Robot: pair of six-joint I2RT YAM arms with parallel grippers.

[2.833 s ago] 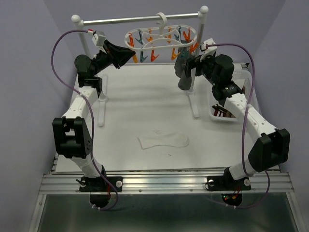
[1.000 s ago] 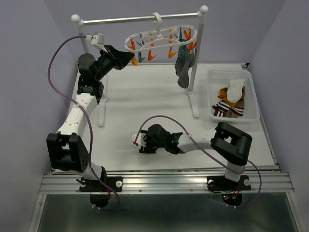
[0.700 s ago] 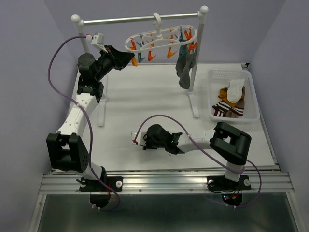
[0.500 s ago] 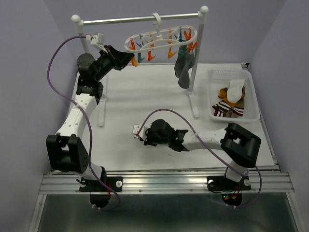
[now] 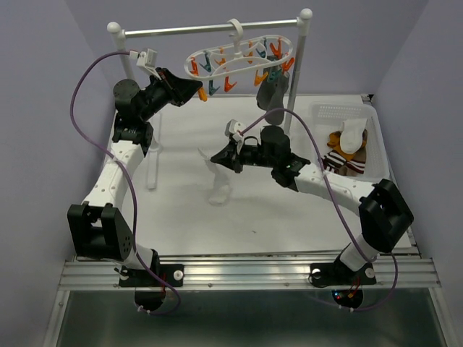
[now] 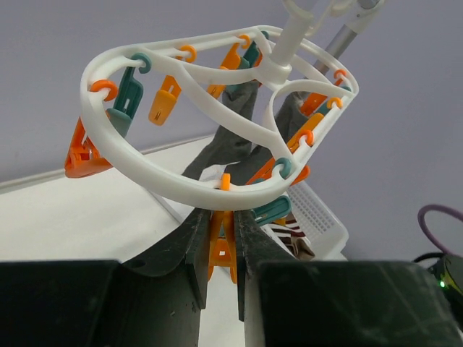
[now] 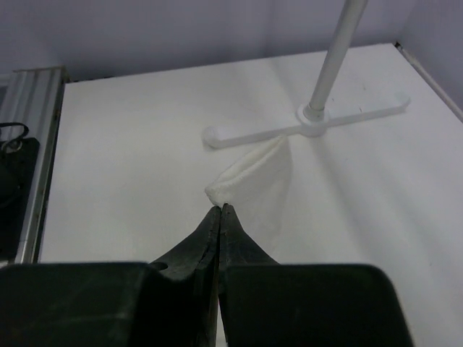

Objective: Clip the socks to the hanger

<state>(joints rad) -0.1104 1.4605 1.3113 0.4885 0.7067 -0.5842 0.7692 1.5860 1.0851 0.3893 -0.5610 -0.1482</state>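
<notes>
The left gripper (image 5: 196, 86) was raised at the back left of the worktop (image 5: 181, 224), reaching to the left end of the white oval hanger (image 6: 155, 184). Its fingers (image 6: 195, 249) were clamped on an orange clip (image 6: 221, 251) dangling from the near side of the ring, one finger on each flat side. The hanger hung by its hook (image 5: 237, 27) from the metal rail (image 5: 181, 30) of the stand, with orange and teal clips around both rings. Two grey socks (image 5: 269, 94) hung clipped at the hanger's right end, close to the stand's right post (image 5: 298, 72).

The right gripper (image 7: 219, 210) was held over the middle of the worktop, its fingers pressed together on the edge of a white sock (image 7: 253, 181). The sock drooped below the fingertips; whether its lower end touched the worktop could not be told. Beyond it lay the white foot (image 7: 311, 124) of the stand's left post.

At the right edge of the worktop sat a white perforated basket (image 5: 329, 110) holding another white sock (image 5: 352, 134), a mustard-orange sock (image 5: 335, 139) and a brown striped sock (image 5: 334, 163).
</notes>
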